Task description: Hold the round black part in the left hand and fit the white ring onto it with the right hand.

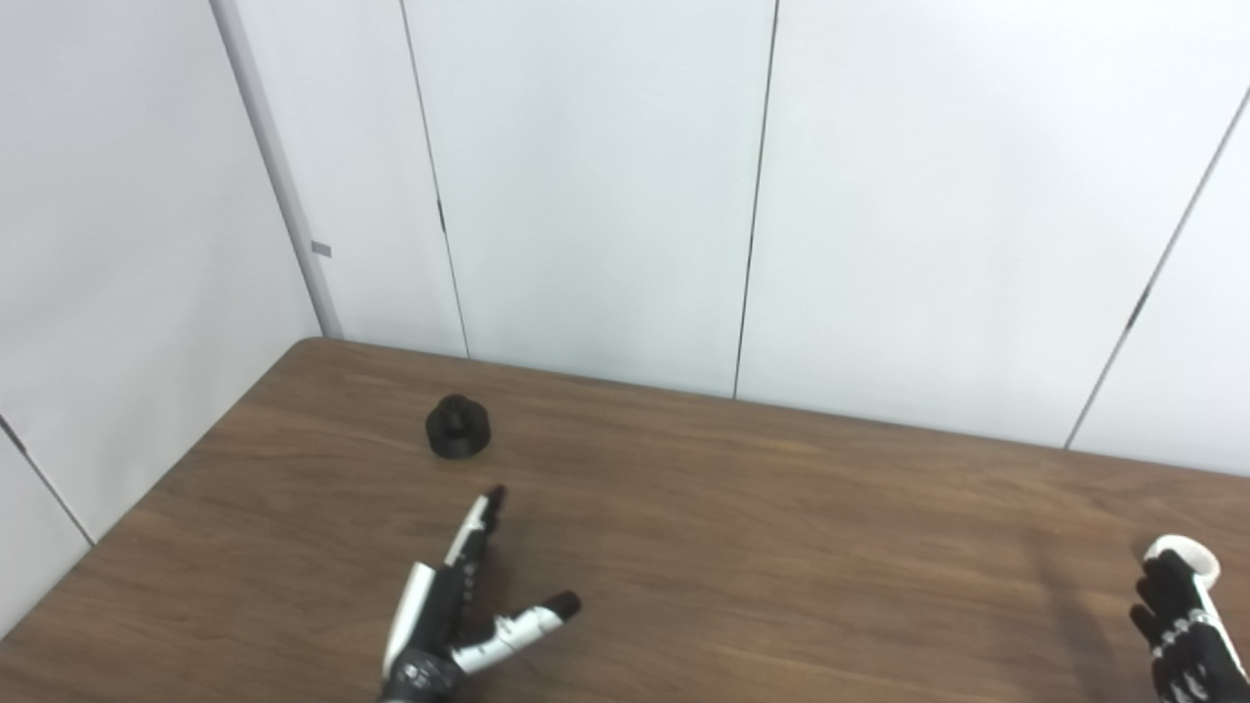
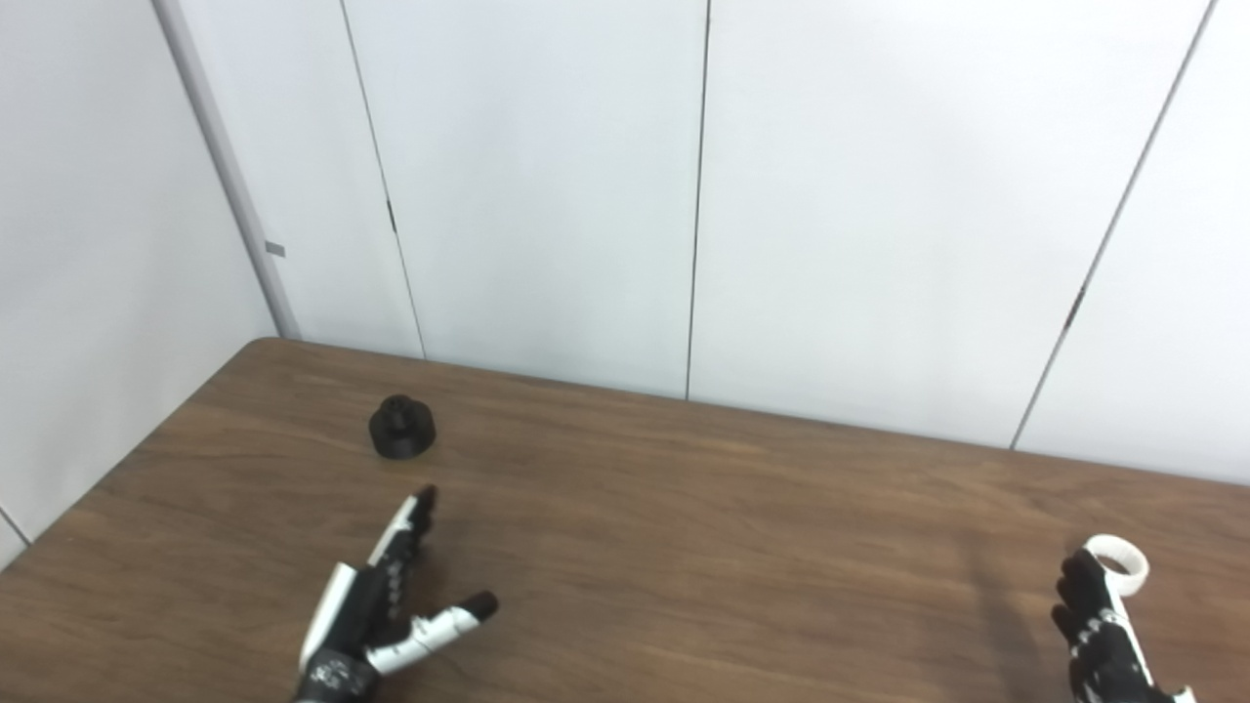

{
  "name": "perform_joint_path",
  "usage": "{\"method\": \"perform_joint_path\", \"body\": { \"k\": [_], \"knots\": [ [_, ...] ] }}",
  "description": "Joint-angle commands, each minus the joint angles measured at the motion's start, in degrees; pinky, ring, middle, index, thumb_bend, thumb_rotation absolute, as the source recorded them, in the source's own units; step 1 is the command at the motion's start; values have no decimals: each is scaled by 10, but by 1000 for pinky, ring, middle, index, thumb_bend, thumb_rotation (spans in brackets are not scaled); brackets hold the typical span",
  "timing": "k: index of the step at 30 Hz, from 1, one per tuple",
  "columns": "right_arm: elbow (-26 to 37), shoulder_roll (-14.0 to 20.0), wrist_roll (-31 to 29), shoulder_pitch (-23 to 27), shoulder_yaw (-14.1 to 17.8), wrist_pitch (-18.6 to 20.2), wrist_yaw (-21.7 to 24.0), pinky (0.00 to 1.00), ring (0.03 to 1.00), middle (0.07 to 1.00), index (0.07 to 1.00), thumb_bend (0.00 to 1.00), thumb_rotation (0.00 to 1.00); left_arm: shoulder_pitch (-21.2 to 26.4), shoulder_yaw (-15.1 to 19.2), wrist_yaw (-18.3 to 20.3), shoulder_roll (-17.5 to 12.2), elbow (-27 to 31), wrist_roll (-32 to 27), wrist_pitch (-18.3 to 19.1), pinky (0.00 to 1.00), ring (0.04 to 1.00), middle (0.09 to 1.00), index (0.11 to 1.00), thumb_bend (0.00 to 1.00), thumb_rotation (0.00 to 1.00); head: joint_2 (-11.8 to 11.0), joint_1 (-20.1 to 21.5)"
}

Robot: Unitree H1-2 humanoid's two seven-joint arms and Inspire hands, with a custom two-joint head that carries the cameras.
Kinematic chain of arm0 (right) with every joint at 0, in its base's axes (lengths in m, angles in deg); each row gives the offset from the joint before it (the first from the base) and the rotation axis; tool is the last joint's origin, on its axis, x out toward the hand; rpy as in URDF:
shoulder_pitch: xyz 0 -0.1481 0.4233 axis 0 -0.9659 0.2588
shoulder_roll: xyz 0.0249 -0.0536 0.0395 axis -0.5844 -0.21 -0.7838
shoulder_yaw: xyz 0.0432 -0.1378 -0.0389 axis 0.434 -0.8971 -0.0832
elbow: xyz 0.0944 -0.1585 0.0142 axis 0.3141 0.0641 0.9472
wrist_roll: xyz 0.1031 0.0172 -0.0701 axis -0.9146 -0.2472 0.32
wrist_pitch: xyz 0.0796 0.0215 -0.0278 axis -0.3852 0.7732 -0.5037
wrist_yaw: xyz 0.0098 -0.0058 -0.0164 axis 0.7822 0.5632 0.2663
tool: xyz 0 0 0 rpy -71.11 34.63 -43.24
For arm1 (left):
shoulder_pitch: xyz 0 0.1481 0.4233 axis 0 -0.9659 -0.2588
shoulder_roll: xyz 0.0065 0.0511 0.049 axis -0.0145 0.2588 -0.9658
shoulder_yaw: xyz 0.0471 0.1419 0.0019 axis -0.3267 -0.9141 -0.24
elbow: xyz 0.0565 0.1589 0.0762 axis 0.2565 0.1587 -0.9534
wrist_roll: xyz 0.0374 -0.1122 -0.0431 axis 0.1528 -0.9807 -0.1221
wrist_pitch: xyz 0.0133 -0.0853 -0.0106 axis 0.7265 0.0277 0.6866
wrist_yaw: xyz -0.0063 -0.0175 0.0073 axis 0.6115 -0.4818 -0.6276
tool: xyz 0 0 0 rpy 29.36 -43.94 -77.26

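- round black part [image 1: 458,427] sits left of centre on the wooden counter [image 1: 742,508]; untouched
- left hand [image 1: 459,610] just below it, fingers spread, empty
- right hand [image 2: 1104,635] lower right; fingertips at the white ring [image 2: 1116,563]; grip unclear

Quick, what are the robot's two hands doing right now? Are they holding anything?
Left hand: open, holding nothing; the black part sits apart on the table.
Right hand: right next to the white ring; can't tell if it grips it.

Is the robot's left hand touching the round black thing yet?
Apart. In the left eye view, bare table shows between the left hand and the round black part.
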State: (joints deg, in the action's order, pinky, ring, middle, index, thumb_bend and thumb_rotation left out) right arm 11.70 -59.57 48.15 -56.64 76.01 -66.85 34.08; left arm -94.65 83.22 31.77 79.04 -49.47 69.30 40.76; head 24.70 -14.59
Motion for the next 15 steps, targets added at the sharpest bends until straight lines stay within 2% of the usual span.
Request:
{"method": "perform_joint_path", "body": {
  "k": [1, 7, 15],
  "knots": [
    [-29, -12, -1, -34, -7, 0, -3, 1000, 1000, 1000, 1000, 584, 994, 35, 8, -12, -19, 16, 18, -1, 1000, 1000, 1000, 989, 980, 349, 2, 1],
    [-24, -12, -3, -36, -5, 2, -2, 1000, 1000, 1000, 1000, 594, 979, 78, 13, -13, -57, 16, 53, 60, 1000, 1000, 1000, 980, 986, 376, 7, 0],
    [-19, -11, 5, -39, -4, 3, -7, 1000, 1000, 1000, 1000, 617, 988, 113, 17, -5, -98, 2, 67, 96, 1000, 1000, 1000, 972, 993, 356, 12, 0]
  ]
}}
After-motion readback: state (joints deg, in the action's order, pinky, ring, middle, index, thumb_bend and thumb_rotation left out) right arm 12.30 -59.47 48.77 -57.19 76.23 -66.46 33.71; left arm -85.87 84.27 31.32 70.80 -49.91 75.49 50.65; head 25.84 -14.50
